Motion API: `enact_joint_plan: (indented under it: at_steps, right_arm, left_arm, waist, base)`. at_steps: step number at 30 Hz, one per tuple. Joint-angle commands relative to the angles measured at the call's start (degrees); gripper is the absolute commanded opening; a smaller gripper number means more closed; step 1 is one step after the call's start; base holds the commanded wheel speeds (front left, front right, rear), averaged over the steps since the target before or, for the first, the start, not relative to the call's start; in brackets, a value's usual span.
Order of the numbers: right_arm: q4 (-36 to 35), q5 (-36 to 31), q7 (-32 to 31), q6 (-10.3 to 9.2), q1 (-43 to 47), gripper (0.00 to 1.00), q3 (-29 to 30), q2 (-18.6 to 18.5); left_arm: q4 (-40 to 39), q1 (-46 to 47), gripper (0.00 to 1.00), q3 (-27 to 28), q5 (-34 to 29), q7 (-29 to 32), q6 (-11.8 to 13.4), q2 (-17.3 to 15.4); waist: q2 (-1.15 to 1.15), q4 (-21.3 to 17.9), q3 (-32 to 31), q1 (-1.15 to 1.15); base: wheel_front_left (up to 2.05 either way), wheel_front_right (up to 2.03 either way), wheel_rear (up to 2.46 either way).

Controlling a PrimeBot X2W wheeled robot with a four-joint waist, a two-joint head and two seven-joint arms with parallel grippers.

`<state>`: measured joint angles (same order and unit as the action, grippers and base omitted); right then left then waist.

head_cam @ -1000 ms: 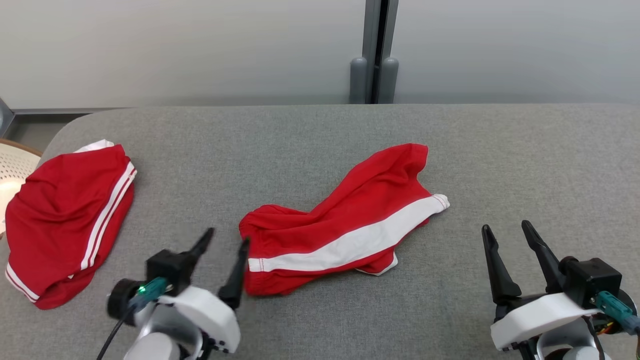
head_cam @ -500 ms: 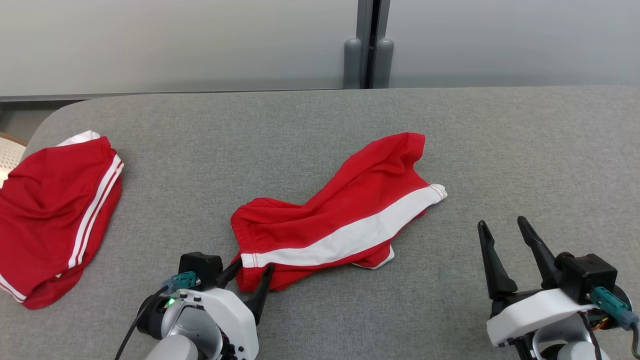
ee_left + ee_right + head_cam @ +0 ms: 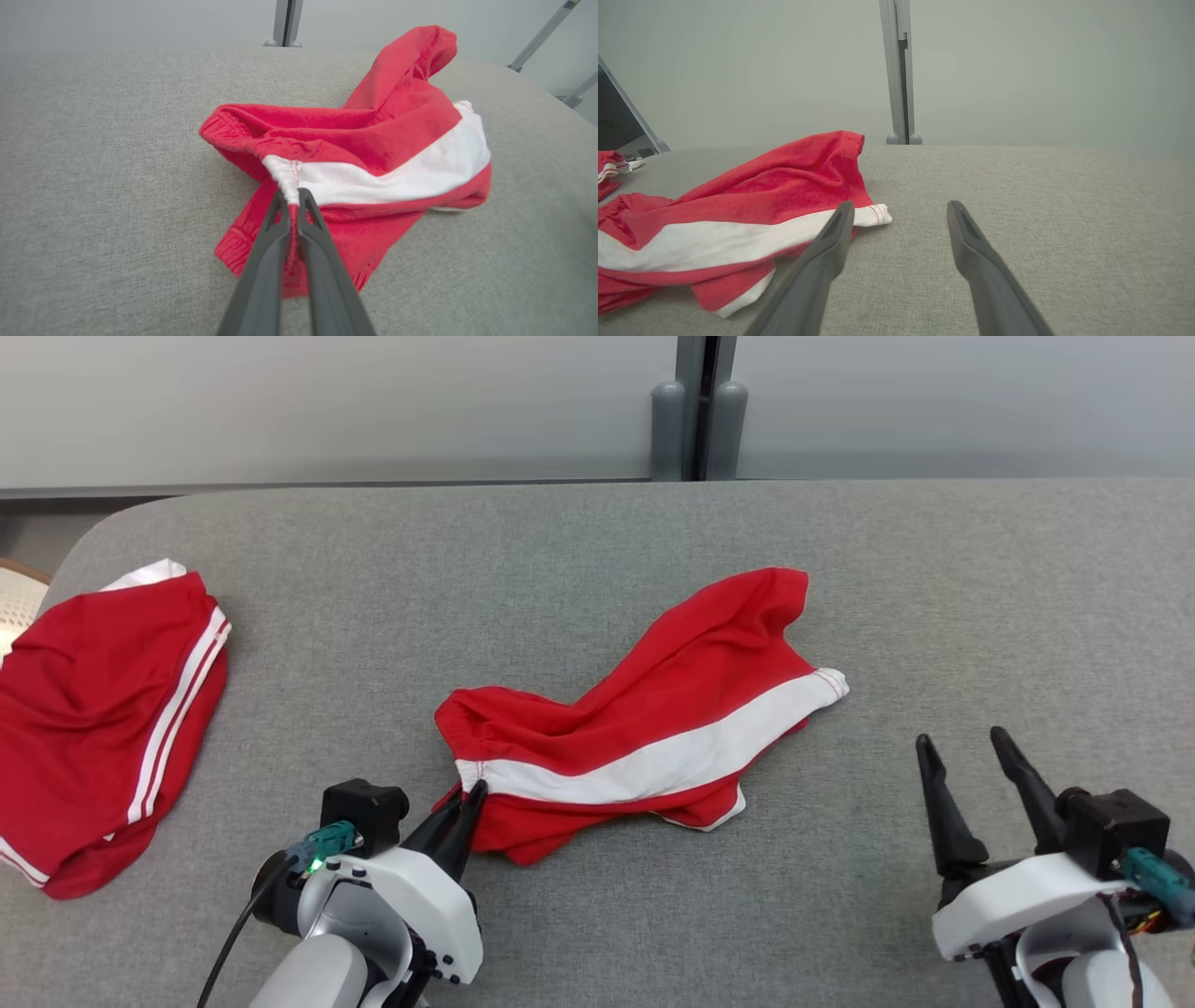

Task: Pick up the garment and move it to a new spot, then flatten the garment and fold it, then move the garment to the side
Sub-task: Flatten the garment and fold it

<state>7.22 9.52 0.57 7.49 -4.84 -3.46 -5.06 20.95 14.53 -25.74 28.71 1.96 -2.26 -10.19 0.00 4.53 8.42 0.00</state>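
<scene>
Garment [image 3: 653,728] edge in left gripper [image 3: 470,791]; grey table [image 3: 579,560] around

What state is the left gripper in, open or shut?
Shut on the garment: the left gripper has its fingers pressed together, with the red and white elastic edge pinched between them.

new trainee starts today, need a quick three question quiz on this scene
1. True or false: the left claw is shut on the middle shorts.
2. Which part does it pinch? A) the near end of the white stripe B) the far red corner C) the other shorts at the table's left
3. Fill in: the right claw is ___ and touches no cloth.

Key: 1 true; 2 A; 3 open
</scene>
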Motion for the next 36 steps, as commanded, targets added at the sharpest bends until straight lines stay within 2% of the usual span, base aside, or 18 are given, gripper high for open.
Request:
enact_joint_plan:
  at_steps: [1, 10, 16, 21, 22, 23, 24, 25, 26, 27, 28, 36]
  right_arm:
    - [1.2, 0.1, 0.0, 0.00, -1.4, 1.00, 0.5, -1.1]
    - [10.1, 1.0, -0.6, -0.01, -10.9, 1.00, -2.0, -3.6]
    - [20.5, 3.3, 0.0, -0.01, -19.0, 1.00, -5.8, -4.7]
    - [29.4, 5.0, -0.8, -0.01, -22.8, 1.00, -9.0, -5.3]
    - [29.4, 5.0, -0.8, -0.01, -22.8, 1.00, -9.0, -5.3]
    - [31.9, 6.3, -0.5, -0.01, -24.0, 0.68, -10.3, -5.4]
    - [33.1, 6.8, -0.4, -0.01, -24.2, 0.46, -11.0, -5.5]
    - [33.1, 6.8, -0.4, -0.01, -24.2, 0.46, -11.0, -5.5]
    - [34.1, 7.4, -0.2, -0.01, -24.4, 0.31, -11.6, -5.6]
    - [34.8, 7.8, 0.1, -0.01, -24.7, 0.22, -12.0, -5.7]
    - [35.5, 8.4, 0.5, -0.01, -25.0, 0.00, -12.6, -5.8]
    - [35.9, 12.9, 6.1, -0.03, -25.3, 0.00, -15.2, -7.2]
  left_arm:
    - [-0.5, 1.4, 0.00, 0.3, -0.3, -0.6, 0.2, -0.3]
    - [-1.3, 4.1, 0.00, 0.1, -0.4, -2.3, -0.6, 0.0]
    - [-0.5, 5.8, 0.00, -0.5, -0.4, -3.2, -1.2, 0.6]
    - [0.2, 6.6, 0.00, -1.0, -0.4, -4.0, -1.5, 0.7]
    - [0.2, 6.6, 0.00, -1.0, -0.4, -4.0, -1.5, 0.7]
    - [0.6, 7.0, 0.00, -1.0, -0.2, -4.4, -1.8, 0.6]
    - [0.8, 7.1, 0.00, -1.1, -0.1, -4.6, -1.8, 0.5]
    - [0.8, 7.1, 0.00, -1.1, -0.1, -4.6, -1.8, 0.5]
    - [0.9, 7.3, 0.00, -1.1, 0.0, -4.7, -2.0, 0.4]
    - [1.0, 7.3, 0.00, -1.0, 0.0, -5.0, -2.0, 0.4]
    - [1.1, 7.3, 0.00, -0.9, 0.1, -5.2, -2.0, 0.3]
    - [1.3, 7.4, 0.00, -0.4, 0.0, -7.3, -1.2, -0.2]
  waist:
    - [0.00, 0.6, 0.8, 0.00]
    - [0.00, 2.7, 6.0, 0.00]
    - [0.00, 3.6, 8.1, 0.00]
    - [0.00, 4.0, 8.2, 0.00]
    - [0.00, 4.0, 8.2, 0.00]
    - [0.00, 4.1, 8.1, 0.00]
    - [0.00, 4.1, 8.1, 0.00]
    - [0.00, 4.1, 8.1, 0.00]
    - [0.00, 4.1, 8.0, 0.00]
    - [0.00, 4.0, 8.0, 0.00]
    - [0.00, 4.0, 7.9, 0.00]
    - [0.00, 3.6, 7.0, 0.00]
  base:
    - [0.00, 0.00, 0.00]
    - [0.00, 0.00, 0.00]
    - [0.00, 0.00, 0.00]
    - [0.00, 0.00, 0.00]
    - [0.00, 0.00, 0.00]
    - [0.00, 0.00, 0.00]
    - [0.00, 0.00, 0.00]
    - [0.00, 0.00, 0.00]
    - [0.00, 0.00, 0.00]
    - [0.00, 0.00, 0.00]
    - [0.00, 0.00, 0.00]
    - [0.00, 0.00, 0.00]
